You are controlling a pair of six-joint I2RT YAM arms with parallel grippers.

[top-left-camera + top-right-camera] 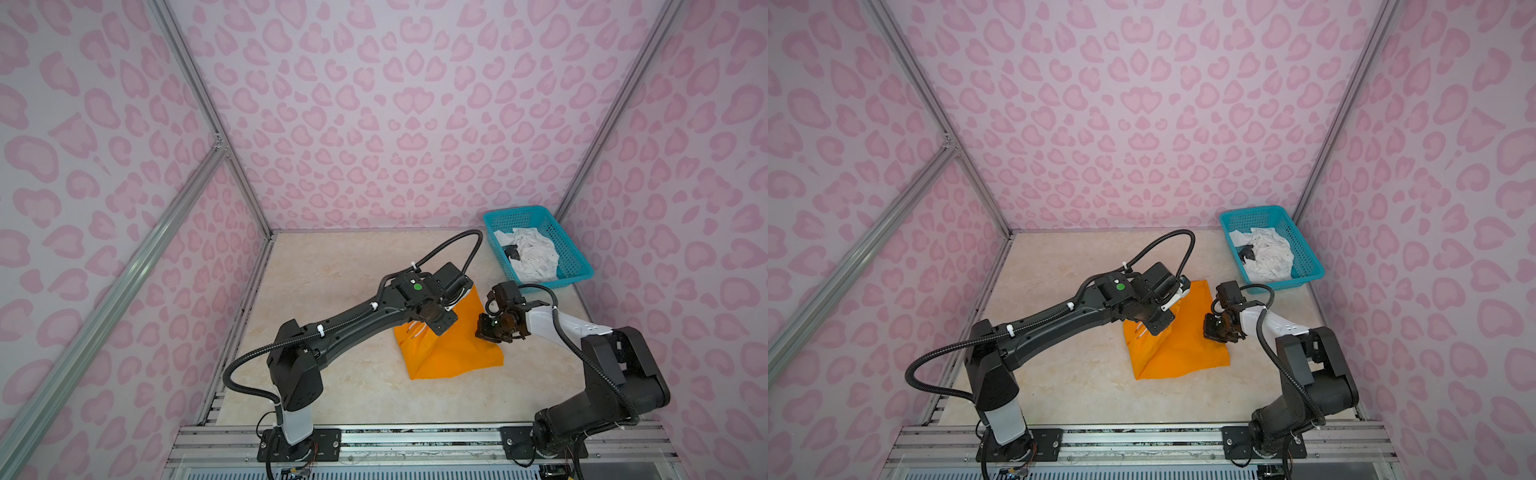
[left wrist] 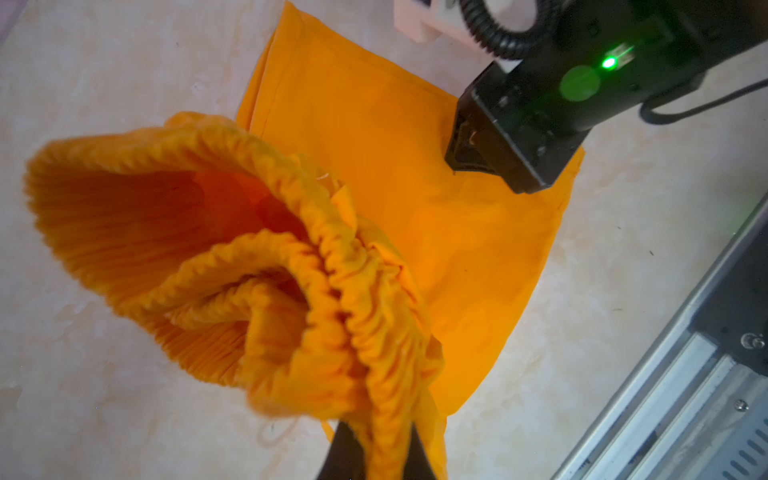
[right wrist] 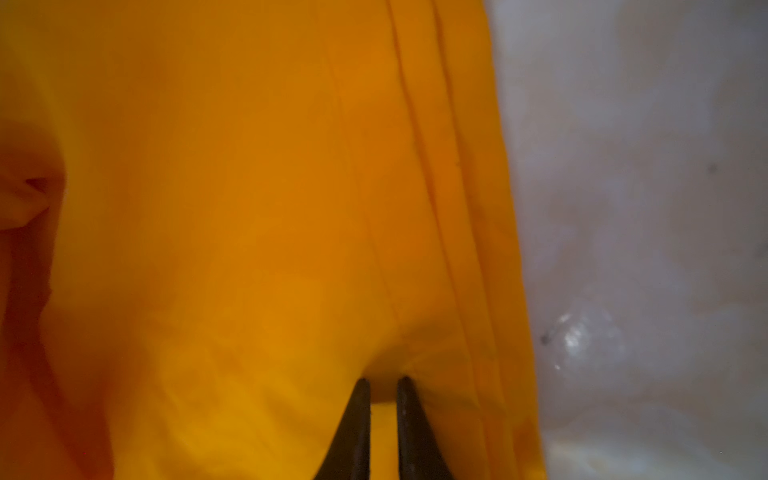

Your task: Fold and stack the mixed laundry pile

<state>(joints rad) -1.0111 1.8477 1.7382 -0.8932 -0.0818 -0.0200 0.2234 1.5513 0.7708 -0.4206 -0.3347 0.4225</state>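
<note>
pinching the orange shorts (image 1: 451,353) on the table (image 1: 332,270) with the left gripper
left gripper (image 2: 371,451) clamps the raised waistband, right gripper (image 3: 384,401) is part open just over fabric near its edge; white t-shirt (image 1: 530,253) lies in the teal basket (image 1: 515,210).

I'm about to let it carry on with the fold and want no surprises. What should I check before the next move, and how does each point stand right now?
1. Left gripper holds the orange shorts: ok, fingers closed on the bunched waistband.
2. Right gripper holds fabric: not ok, part open just over the shorts near their edge.
3. Shorts lying flat: not ok, waistband end lifted, the rest on the table.
4. Drawstring hanging free: cannot tell, mostly hidden under the left wrist.
5. White T-shirt folded: not ok, crumpled in the teal basket.
</note>
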